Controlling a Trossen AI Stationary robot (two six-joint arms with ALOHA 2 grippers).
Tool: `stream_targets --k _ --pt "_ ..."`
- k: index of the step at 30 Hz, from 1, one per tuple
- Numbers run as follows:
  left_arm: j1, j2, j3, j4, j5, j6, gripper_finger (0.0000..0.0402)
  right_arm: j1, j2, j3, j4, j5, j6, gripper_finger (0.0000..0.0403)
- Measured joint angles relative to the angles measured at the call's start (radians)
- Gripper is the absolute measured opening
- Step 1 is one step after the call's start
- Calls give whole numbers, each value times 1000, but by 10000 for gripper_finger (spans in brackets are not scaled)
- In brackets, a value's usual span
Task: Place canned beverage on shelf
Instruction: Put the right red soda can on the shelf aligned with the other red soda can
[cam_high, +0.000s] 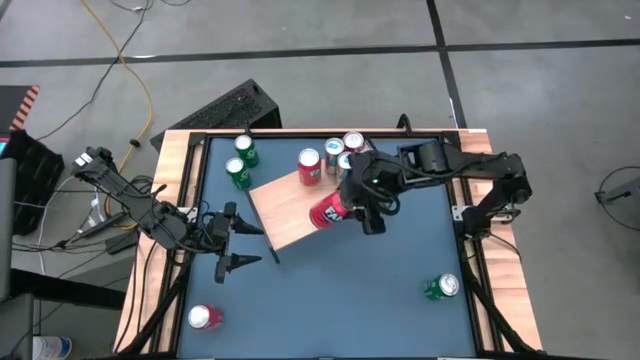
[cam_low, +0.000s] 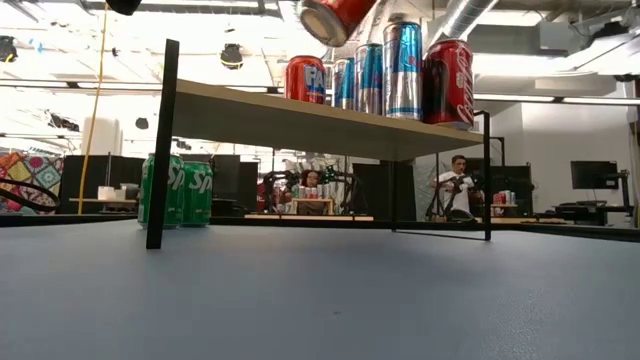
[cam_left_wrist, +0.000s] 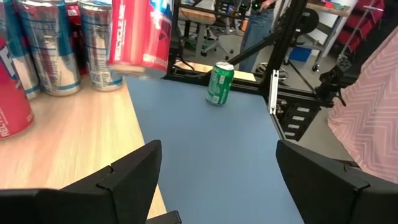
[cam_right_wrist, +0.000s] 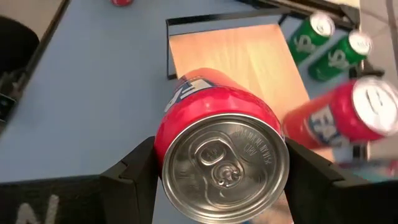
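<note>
The shelf (cam_high: 285, 215) is a light wood board on thin black legs, standing left of the table's middle. Several cans stand on its far end, among them a red one (cam_high: 310, 167) and silver-blue ones (cam_low: 403, 70). My right gripper (cam_high: 347, 210) is shut on a red can (cam_high: 328, 211), which hangs tilted above the board (cam_low: 335, 18). My left gripper (cam_high: 236, 240) waits open near the table's left edge, level with the shelf top (cam_left_wrist: 62, 137) and touching nothing. My right gripper pinches the red can's round wall (cam_right_wrist: 163, 146) near its top end between its two fingers (cam_right_wrist: 134, 174), one on each side. The fingers slant down from the table's right and lie along the can. The can is lifted clear above the board, tilted, its top end (cam_right_wrist: 224, 158) toward the wrist.
Two green cans (cam_high: 241, 162) stand on the table beyond the shelf's far left corner. A red can (cam_high: 205, 317) stands near the near left corner, and a green can (cam_high: 442, 288) is at the near right. The board's near half (cam_right_wrist: 236, 53) is bare.
</note>
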Motion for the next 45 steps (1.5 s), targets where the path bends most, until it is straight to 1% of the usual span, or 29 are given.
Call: stream_targets --k 3,5,8,11,12,13,16,19,25,31,40,45 --pt "0 0 0 0 0 0 303 0 44 36 -24 0 -66 250" --pt "0 0 0 -4 -5 0 303 0 92 93 -56 7 -117 250" --pt "0 0 0 -7 -7 0 303 0 197 227 -182 87 -194 250" --pt "0 0 0 -18 -7 -3 303 -15 311 391 -314 107 -249 250" --pt "0 0 0 -24 -7 -10 303 -18 329 396 -324 116 -270 250" --pt "0 0 0 -34 -7 -13 303 -23 318 362 -307 138 -304 249" --pt "0 -1 0 -49 -7 -18 303 -25 316 317 -361 188 -397 248" --pt "0 0 -1 -62 -7 -19 303 -25 315 316 -376 261 -416 248" --pt "0 0 -1 -68 -11 -19 303 -46 325 318 -323 241 -466 248" --pt "0 0 -1 -68 -16 -19 303 -46 318 318 -316 232 -461 251" --pt "0 0 -1 -68 -19 -19 303 -45 318 318 -317 233 -381 316" --pt "0 0 -1 -68 -19 -19 303 -28 315 318 -309 239 -380 327"
